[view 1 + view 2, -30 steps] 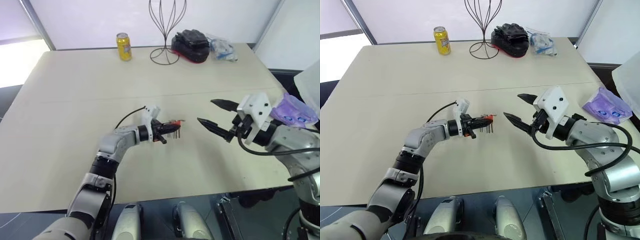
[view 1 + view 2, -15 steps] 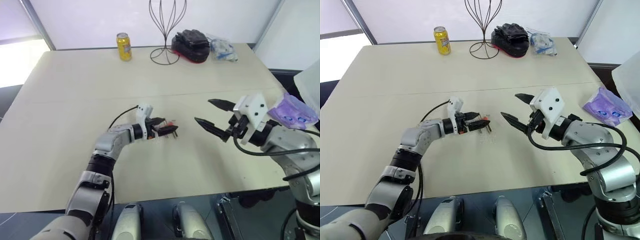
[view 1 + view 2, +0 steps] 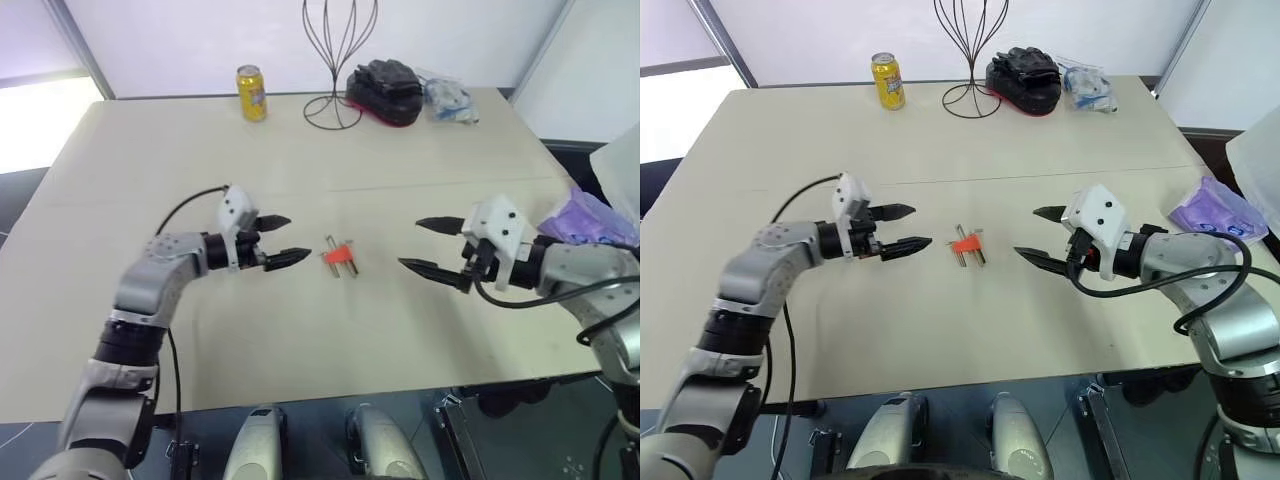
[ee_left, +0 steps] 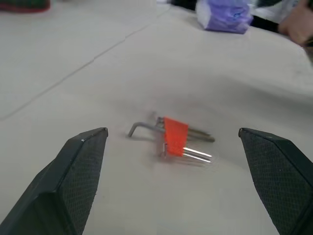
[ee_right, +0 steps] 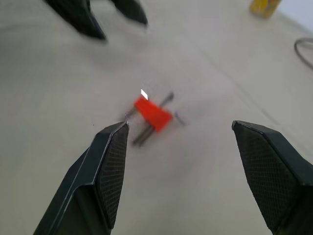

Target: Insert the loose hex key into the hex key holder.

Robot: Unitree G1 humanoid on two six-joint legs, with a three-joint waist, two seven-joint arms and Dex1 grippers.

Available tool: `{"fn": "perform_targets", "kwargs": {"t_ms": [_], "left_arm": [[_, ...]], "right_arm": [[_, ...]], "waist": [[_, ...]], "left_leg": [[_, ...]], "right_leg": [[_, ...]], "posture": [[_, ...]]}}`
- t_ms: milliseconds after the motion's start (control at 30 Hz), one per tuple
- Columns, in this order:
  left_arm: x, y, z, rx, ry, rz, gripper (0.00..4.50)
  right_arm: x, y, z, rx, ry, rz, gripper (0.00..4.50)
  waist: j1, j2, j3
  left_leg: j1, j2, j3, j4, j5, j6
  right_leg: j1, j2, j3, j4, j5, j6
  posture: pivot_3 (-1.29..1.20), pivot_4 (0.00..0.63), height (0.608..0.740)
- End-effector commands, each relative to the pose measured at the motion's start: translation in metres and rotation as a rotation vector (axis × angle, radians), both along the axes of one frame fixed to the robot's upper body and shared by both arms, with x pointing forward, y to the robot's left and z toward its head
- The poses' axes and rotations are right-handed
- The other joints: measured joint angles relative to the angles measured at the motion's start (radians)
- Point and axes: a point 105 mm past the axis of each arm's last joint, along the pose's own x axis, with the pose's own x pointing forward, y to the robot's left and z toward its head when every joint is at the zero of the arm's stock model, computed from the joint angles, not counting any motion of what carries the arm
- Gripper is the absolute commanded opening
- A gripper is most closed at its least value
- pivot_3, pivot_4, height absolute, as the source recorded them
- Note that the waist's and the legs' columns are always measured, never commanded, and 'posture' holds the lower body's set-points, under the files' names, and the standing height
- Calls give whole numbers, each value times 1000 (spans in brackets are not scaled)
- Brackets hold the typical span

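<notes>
The hex key holder, a small red-orange block with short grey keys sticking out, lies on the beige table between my two grippers. A longer L-shaped grey key, the loose hex key, runs along the block with its bent end sticking out. I cannot tell whether it sits in the block or only lies against it. My left gripper hovers open just left of the holder, holding nothing. My right gripper stands open to the holder's right, also holding nothing. Both point at the holder without touching it.
At the table's far edge stand a yellow can, a wire stand, a black object on a red base and a clear plastic bag. A purple packet lies at the right edge.
My left gripper has opened, let go of the holder and drawn back to the left and up. The holder now lies on the table. My right gripper has dropped slightly.
</notes>
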Motion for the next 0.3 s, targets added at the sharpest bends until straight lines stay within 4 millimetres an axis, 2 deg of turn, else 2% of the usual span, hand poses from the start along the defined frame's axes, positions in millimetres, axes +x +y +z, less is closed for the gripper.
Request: {"fn": "perform_targets", "kwargs": {"t_ms": [33,133,300], "left_arm": [[-12,4,24,7,-65,-52,4491],[-23,13,37,32,-82,-71,4491],[-40,19,38,50,-40,-107,4491]], "right_arm": [[0,-4,11,-76,-33,59,3510],[-1,-10,17,-149,-19,105,3510],[-1,-10,25,-169,-5,146,3510]], "waist": [[-1,0,0],[-2,0,0],[-5,1,1]], "left_leg": [[0,0,0,0,0,0],[0,0,0,0,0,0],[0,1,1,0,0,1]], "right_leg": [[0,0,0,0,0,0],[0,1,0,0,0,0],[-1,1,0,0,0,0]], "posture": [[0,150,740],[0,150,740],[0,150,740]]}}
